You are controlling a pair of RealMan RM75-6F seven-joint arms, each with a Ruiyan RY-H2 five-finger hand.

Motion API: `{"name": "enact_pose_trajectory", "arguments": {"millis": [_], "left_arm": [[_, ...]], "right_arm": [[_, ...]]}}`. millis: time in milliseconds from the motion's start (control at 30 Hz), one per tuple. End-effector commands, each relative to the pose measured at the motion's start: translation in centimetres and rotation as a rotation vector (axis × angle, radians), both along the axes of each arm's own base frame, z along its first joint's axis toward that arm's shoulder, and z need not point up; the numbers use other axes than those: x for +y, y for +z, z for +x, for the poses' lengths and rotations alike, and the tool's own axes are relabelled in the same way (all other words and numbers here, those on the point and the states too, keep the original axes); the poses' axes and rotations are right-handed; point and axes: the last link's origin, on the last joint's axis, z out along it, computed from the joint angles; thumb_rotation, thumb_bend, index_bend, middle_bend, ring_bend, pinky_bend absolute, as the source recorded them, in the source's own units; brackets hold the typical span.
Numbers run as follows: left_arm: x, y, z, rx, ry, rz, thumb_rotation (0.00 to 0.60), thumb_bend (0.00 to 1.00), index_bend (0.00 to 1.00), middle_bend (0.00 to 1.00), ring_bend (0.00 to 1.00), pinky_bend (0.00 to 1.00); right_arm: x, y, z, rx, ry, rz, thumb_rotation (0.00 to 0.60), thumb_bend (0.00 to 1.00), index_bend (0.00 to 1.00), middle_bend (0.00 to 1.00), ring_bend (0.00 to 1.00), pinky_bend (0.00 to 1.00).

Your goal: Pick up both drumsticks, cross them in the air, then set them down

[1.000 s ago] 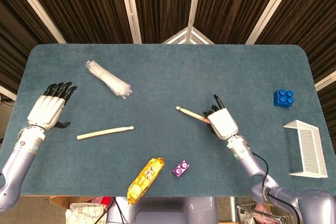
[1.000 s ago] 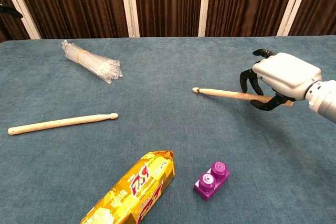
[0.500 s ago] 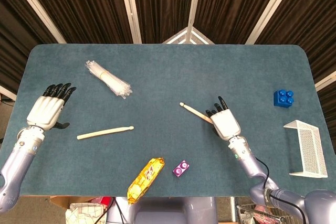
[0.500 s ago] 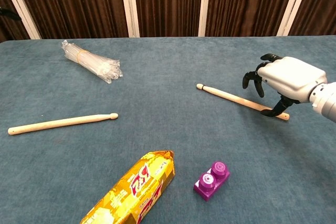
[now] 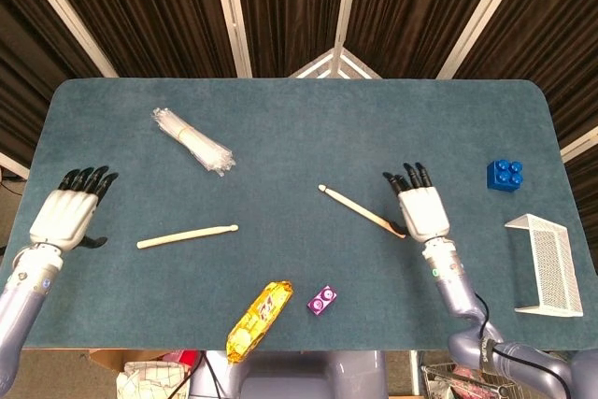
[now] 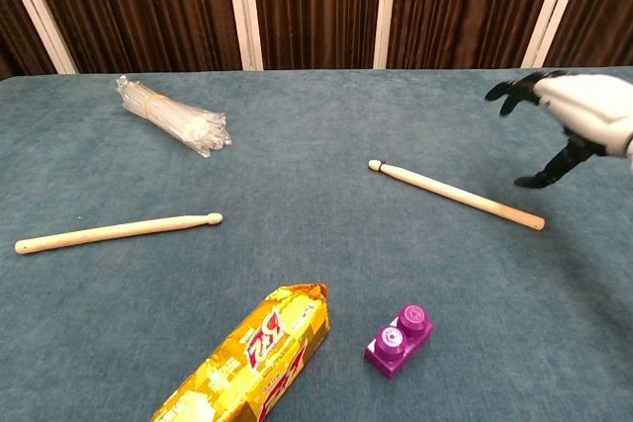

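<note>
Just right of the right drumstick (image 5: pixel 362 211), the right hand (image 5: pixel 422 208) has let go, fingers (image 5: pixel 408 176) apart; left hand (image 5: pixel 66 216) spread too, drawn back from the left drumstick (image 5: pixel 187 235).

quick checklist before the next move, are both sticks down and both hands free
1. Right drumstick lying flat on the table: ok.
2. Left drumstick lying flat on the table: ok.
3. Right hand holding nothing, fingers apart, just right of its stick's butt end: ok.
4. Left hand holding nothing, left of its stick: ok in the head view; out of frame in the chest view.
5. Sticks apart, not crossed or touching: ok.
6. Snack packet and purple brick away from both sticks: ok.
</note>
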Motion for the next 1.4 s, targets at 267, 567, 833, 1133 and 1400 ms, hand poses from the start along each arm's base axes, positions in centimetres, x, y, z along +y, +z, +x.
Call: {"name": "enact_pose_trajectory", "arguments": {"millis": [267, 567, 833, 1133, 1400], "left_arm": [[-4.1, -0.1, -3.3, 0.035, 0.047, 0.051, 0.600, 0.20, 0.00, 0.00, 0.00, 0.00], [-6.9, 0.3, -4.6, -0.033, 0.041, 0.186, 0.600, 0.21, 0.01, 0.00, 0.00, 0.00], [-9.3, 1.0, -4.6, -0.081, 0.040, 0.226, 0.600, 0.21, 0.01, 0.00, 0.00, 0.00], [-11.6, 0.6, -3.9, -0.147, -0.026, 0.236, 0.600, 0.22, 0.01, 0.00, 0.00, 0.00], [-12.6, 1.4, -3.0, -0.163, -0.141, 0.298, 0.600, 0.22, 0.01, 0.00, 0.00, 0.00]], "right_arm": [[3.1, 6.1, -3.5, -0.174, -0.070, -0.101, 0.600, 0.18, 0.16, 0.21, 0.08, 0.00], [7.5, 9.0, -4.7, -0.121, -0.016, -0.162, 0.600, 0.18, 0.16, 0.21, 0.08, 0.00], [11.7, 11.5, -5.7, -0.064, -0.019, -0.161, 0.600, 0.18, 0.13, 0.17, 0.05, 0.00], [16.2, 13.2, -6.2, -0.025, -0.016, -0.172, 0.600, 0.18, 0.12, 0.16, 0.05, 0.00], [17.0, 14.1, -6.2, -0.033, -0.017, -0.195, 0.600, 0.18, 0.12, 0.16, 0.05, 0.00]]}}
